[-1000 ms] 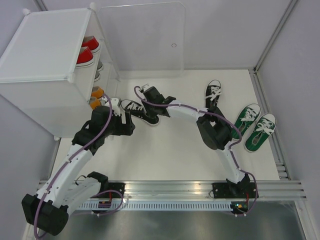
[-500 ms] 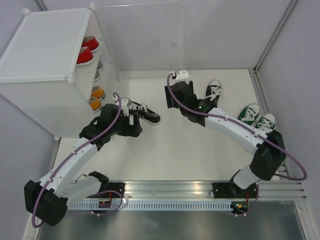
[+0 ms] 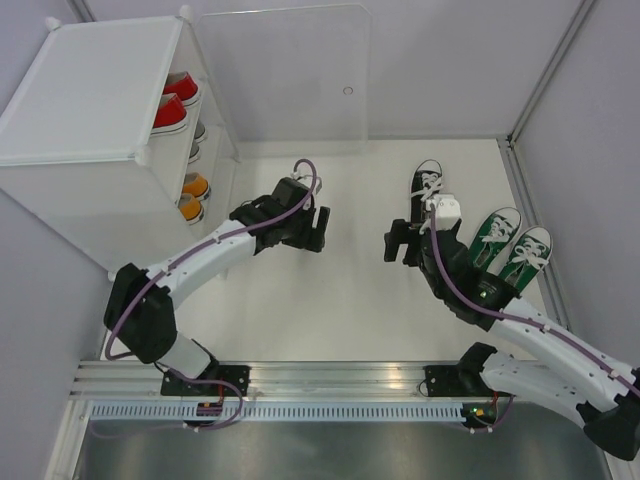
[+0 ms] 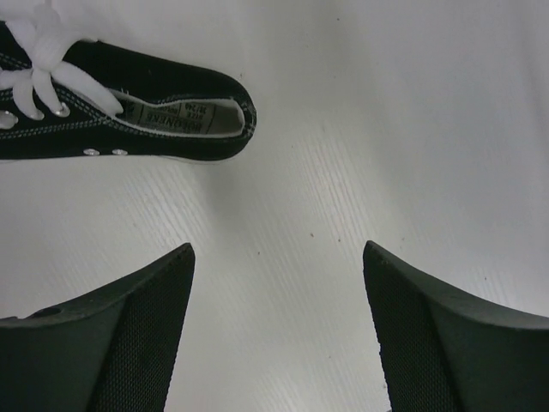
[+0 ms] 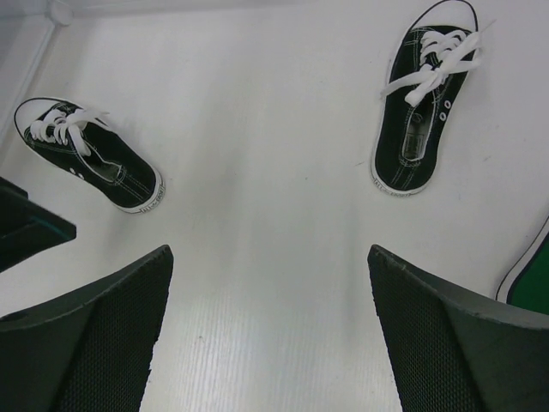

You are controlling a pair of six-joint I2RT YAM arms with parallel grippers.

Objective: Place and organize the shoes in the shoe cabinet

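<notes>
- The white tabletop carried everything.
- The shoe cabinet stood at the far left corner, with its clear door panel swung open along the back wall.
- The left arm reached out in front of the cabinet, and the right arm stretched toward the middle of the tabletop.
- The left fingers were spread wide and released, with only bare tabletop between them.
- The right fingers were likewise spread wide and grasped nothing.
- Two green shoes lay side by side at the right edge, partly behind the right arm.
- The first black shoe lay upright on the tabletop just beyond the left fingers, apart from them.
- The second black shoe lay well apart from it, to the right, beyond the right fingers.
- Red shoes sat on the cabinet's top shelf.
- A grey shoe showed on the shelf below them.
- Orange shoes sat lower down.
</notes>
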